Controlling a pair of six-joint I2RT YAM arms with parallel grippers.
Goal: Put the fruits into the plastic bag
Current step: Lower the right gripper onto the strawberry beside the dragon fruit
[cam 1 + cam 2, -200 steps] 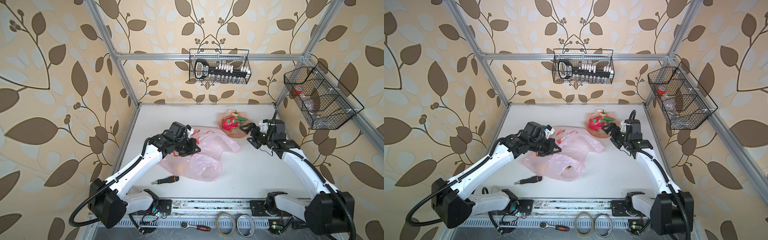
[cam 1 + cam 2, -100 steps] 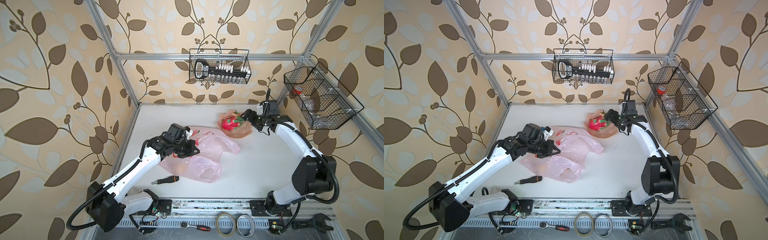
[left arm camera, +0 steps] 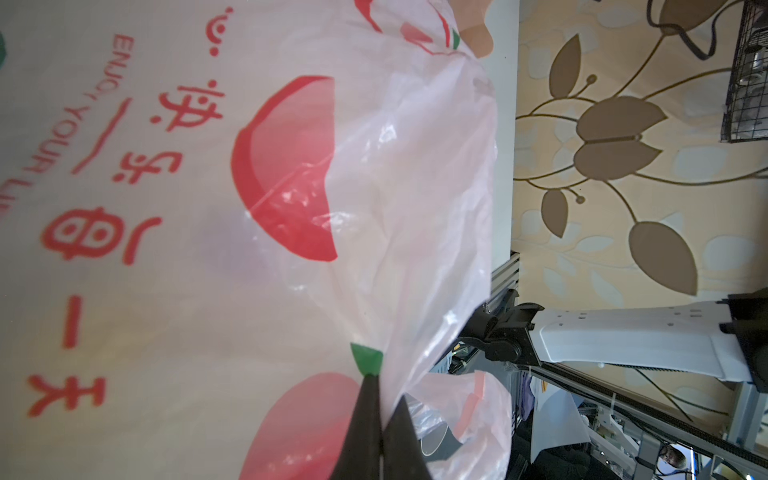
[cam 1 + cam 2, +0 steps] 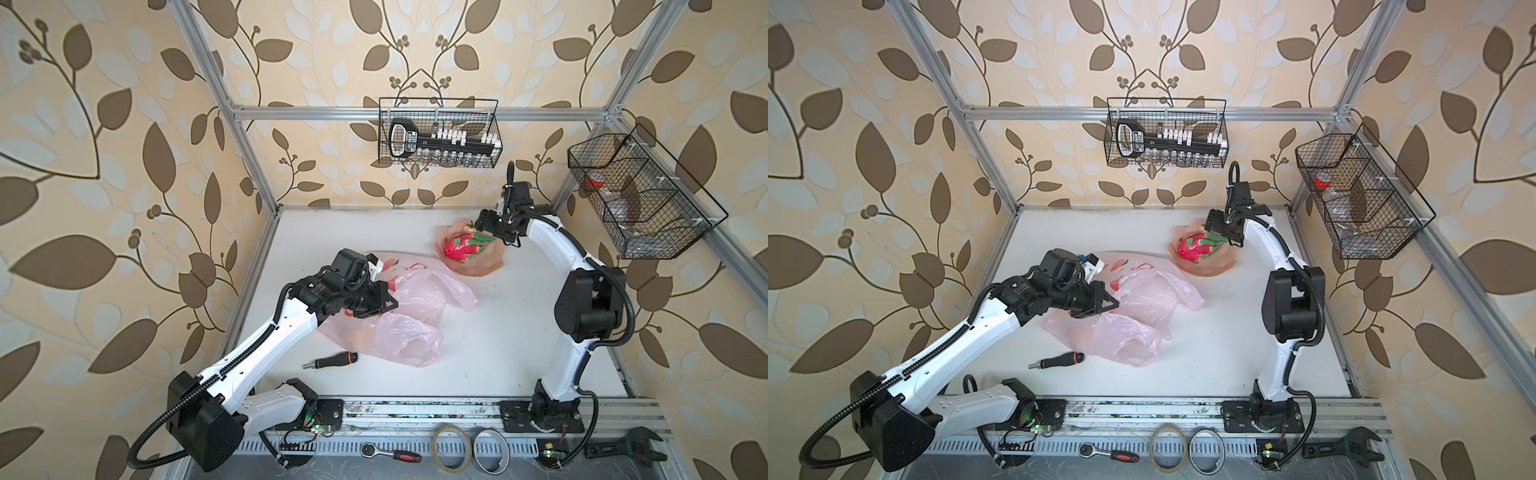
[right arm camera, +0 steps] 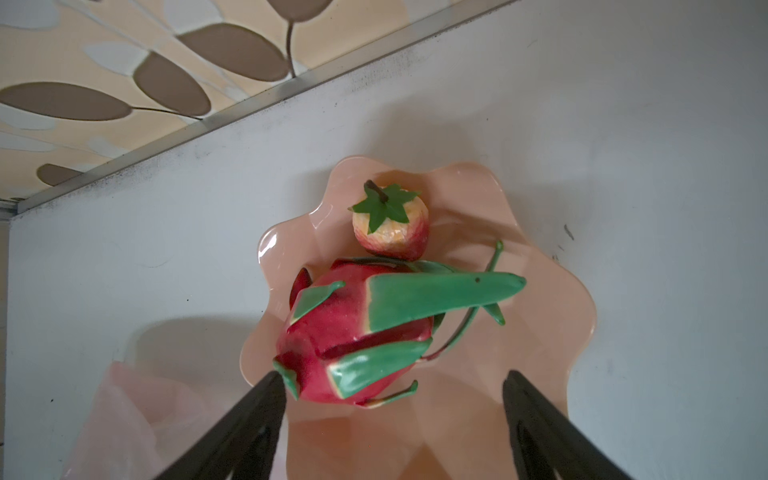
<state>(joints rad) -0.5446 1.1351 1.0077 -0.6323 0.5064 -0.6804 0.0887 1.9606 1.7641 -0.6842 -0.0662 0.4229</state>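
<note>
The pink-red dragon fruit (image 4: 461,247) (image 4: 1196,247) (image 5: 353,332) lies on a peach scalloped plate (image 4: 482,266) (image 5: 540,311) at the back right. A small strawberry (image 5: 390,228) sits behind it. My right gripper (image 4: 482,230) (image 4: 1214,228) (image 5: 392,376) hangs open just above the fruit's end, one finger close beside it. The pale-pink plastic bag (image 4: 415,307) (image 4: 1142,307) (image 3: 249,208) lies crumpled mid-table. My left gripper (image 4: 392,305) (image 4: 1115,305) (image 3: 384,390) is shut on a fold of it. A faint orange shape (image 4: 361,336) shows through the bag.
A screwdriver (image 4: 330,360) lies in front of the bag. Wire baskets hang on the back wall (image 4: 438,133) and the right wall (image 4: 640,195). Tape rolls (image 4: 453,449), a ratchet (image 4: 390,453) and a wrench (image 4: 611,446) rest along the front rail.
The right arm swung from beside the plate back over it, and its jaws have narrowed a little. The left gripper kept its hold on the bag and barely moved.
</note>
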